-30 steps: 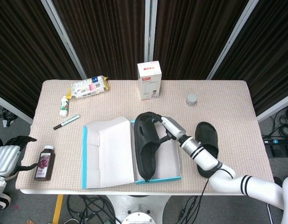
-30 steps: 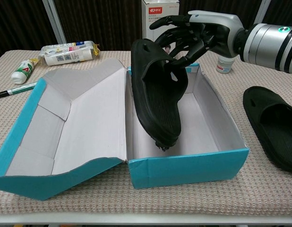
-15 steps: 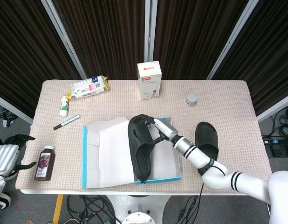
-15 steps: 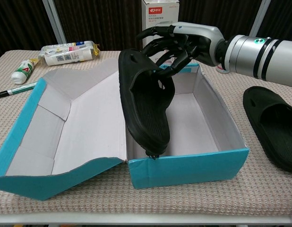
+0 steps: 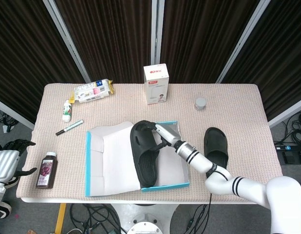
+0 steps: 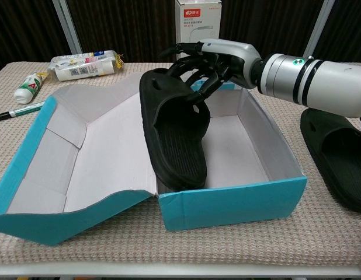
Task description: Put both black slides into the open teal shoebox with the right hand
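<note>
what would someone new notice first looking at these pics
The right hand grips a black slide and holds it tilted on edge against the left wall of the open teal shoebox at the table's front. The second black slide lies on the cloth just right of the box.

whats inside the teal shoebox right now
One black slide, tilted against the left wall of the teal shoebox, held by the right hand. The floor under it is hidden.
</note>
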Motion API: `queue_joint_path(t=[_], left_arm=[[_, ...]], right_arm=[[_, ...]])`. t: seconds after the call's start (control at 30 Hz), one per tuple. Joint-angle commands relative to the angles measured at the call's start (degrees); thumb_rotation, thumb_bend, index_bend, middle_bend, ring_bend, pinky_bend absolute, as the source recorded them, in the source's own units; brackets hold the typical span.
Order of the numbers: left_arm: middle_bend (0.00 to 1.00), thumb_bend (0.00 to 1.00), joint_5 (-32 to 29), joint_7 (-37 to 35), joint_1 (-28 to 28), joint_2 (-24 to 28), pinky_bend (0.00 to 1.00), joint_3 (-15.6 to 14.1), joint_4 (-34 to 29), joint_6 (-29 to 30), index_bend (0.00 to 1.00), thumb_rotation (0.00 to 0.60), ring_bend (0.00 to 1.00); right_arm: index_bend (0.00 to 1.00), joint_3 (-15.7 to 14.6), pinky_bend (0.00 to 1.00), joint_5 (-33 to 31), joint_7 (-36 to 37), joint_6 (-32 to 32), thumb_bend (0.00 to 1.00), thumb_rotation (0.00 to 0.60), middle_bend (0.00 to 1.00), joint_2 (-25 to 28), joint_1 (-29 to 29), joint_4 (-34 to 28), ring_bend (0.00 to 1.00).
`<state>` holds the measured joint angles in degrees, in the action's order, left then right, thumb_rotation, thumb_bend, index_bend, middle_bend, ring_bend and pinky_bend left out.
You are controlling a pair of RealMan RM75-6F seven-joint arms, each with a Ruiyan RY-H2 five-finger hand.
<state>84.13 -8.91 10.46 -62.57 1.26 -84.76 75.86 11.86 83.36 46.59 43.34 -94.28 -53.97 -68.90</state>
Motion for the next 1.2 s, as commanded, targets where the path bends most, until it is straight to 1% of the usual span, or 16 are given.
queue_joint_path(t=[0.03, 0.23, 0.4, 0.53, 0.87, 1.07, 1.2], left_arm=[[0.24, 0.09, 0.2, -0.2, 0.1, -0.2, 0.21, 0.0, 0.3, 0.0, 0.27, 0.600, 0.16], [0.24, 0.09, 0.2, -0.3, 0.2, -0.4, 0.21, 0.1, 0.7, 0.0, 0.27, 0.600, 0.16], [0.24, 0.09, 0.2, -0.2, 0.1, -0.5, 0.21, 0.0, 0.9, -0.1, 0.27, 0.600, 0.16], [0.24, 0.09, 0.3, -0.2, 0.3, -0.5, 0.21, 0.0, 1.0, -0.1, 0.27, 0.600, 0.16], [0.24, 0.09, 0.1, 0.7, 0.5, -0.6, 0.21, -0.1, 0.8, -0.7, 0.27, 0.600, 0.16], [0.24, 0.09, 0.2, 0.8, 0.4, -0.6, 0.21, -0.2, 0.9, -0.7, 0.27, 0.600, 0.16], [0.24, 0.09, 0.0, 0.9, 0.6, -0.6, 0.21, -0.2, 0.8, -0.9, 0.27, 0.600, 0.16]], right_arm=[[0.14, -0.4, 0.26, 0.3, 0.9, 0.1, 0.09, 0.600, 0.41, -0.4, -0.1, 0.6, 0.15], [0.14, -1.1, 0.26, 1.1, 4.8, 0.1, 0.09, 0.600, 0.40, -0.8, -0.5, 1.0, 0.15], [0.14, -2.5, 0.26, 1.9, 7.9, 0.2, 0.09, 0.600, 0.40, -1.3, -0.2, 1.9, 0.15], [0.14, -3.0, 0.27, 1.8, 11.0, 0.3, 0.09, 0.600, 0.40, -1.5, 0.1, 2.3, 0.17], [0.14, -4.5, 0.27, 2.7, 17.9, -0.5, 0.09, 0.600, 0.40, -2.6, 0.0, 5.4, 0.17], [0.14, -5.9, 0.27, 3.4, 20.2, -1.6, 0.08, 0.600, 0.39, -3.5, -0.4, 7.8, 0.17], [0.14, -6.8, 0.27, 4.3, 21.2, -2.2, 0.05, 0.600, 0.38, -3.6, -0.9, 8.8, 0.17]])
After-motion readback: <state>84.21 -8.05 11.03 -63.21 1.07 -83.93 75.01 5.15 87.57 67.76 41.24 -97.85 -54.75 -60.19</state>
